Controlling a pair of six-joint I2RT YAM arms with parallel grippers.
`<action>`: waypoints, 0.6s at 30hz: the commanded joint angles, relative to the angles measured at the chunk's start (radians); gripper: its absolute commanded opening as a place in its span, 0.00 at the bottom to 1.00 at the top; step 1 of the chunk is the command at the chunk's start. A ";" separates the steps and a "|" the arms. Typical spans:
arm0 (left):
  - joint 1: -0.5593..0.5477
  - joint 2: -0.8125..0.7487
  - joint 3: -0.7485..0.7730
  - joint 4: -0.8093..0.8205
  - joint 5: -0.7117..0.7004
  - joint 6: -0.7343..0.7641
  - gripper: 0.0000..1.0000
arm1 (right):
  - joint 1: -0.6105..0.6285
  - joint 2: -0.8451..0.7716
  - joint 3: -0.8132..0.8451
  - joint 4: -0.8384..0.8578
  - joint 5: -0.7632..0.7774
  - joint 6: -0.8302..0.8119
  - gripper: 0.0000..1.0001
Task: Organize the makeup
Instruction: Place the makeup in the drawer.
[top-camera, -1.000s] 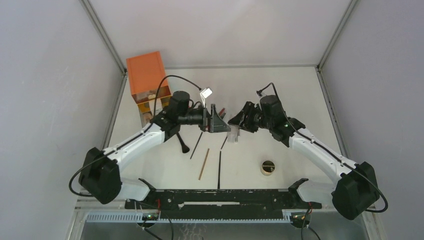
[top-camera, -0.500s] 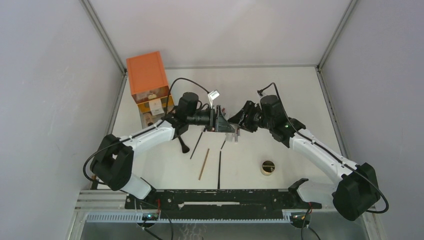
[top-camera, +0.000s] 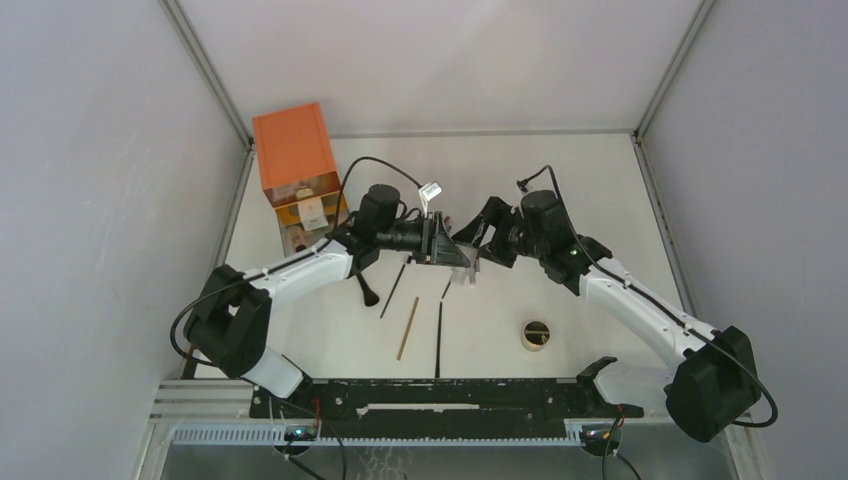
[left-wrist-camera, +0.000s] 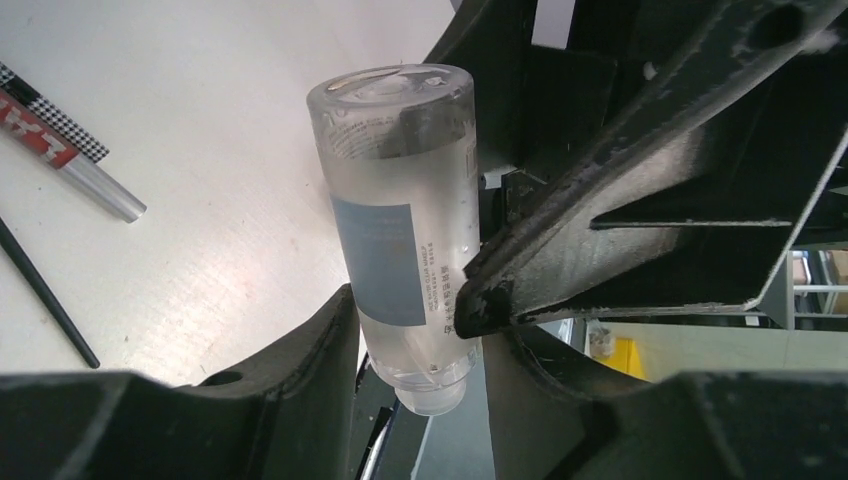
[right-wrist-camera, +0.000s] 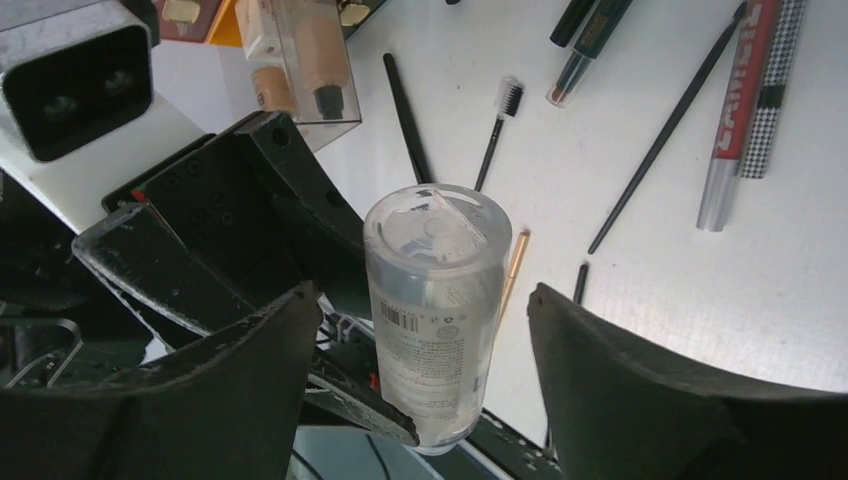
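A clear tube (left-wrist-camera: 398, 215) with a pale blue label hangs above the table's middle, between both arms. My left gripper (left-wrist-camera: 420, 345) is shut on its lower end, fingers pressing both sides. My right gripper (right-wrist-camera: 425, 300) stands open around the same clear tube (right-wrist-camera: 437, 300), with a gap on each side. From above, the left gripper (top-camera: 440, 246) and right gripper (top-camera: 478, 246) meet nose to nose. More makeup lies on the table: a red pencil (right-wrist-camera: 738, 100), a thin black brush (right-wrist-camera: 665, 130), a wooden pencil (top-camera: 408, 327), a black pencil (top-camera: 439, 340) and a round tan compact (top-camera: 536, 335).
The orange three-drawer box (top-camera: 293, 150) stands at the back left, with its drawers (top-camera: 305, 215) pulled out and holding small items. A black brush (top-camera: 363, 285) lies under the left arm. Grey walls close the table on three sides.
The left gripper moved right to the tube and closed on it. The right gripper, which held the tube, has spread its jaws apart.
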 joint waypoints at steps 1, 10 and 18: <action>-0.006 -0.032 0.081 -0.061 -0.004 0.053 0.10 | -0.040 -0.047 0.035 -0.006 0.017 0.007 0.88; 0.152 -0.253 0.133 -0.605 -0.246 0.286 0.01 | -0.255 -0.193 0.034 -0.185 0.089 -0.132 0.93; 0.522 -0.430 0.168 -0.959 -0.470 0.339 0.00 | -0.359 -0.188 0.027 -0.213 0.048 -0.181 0.93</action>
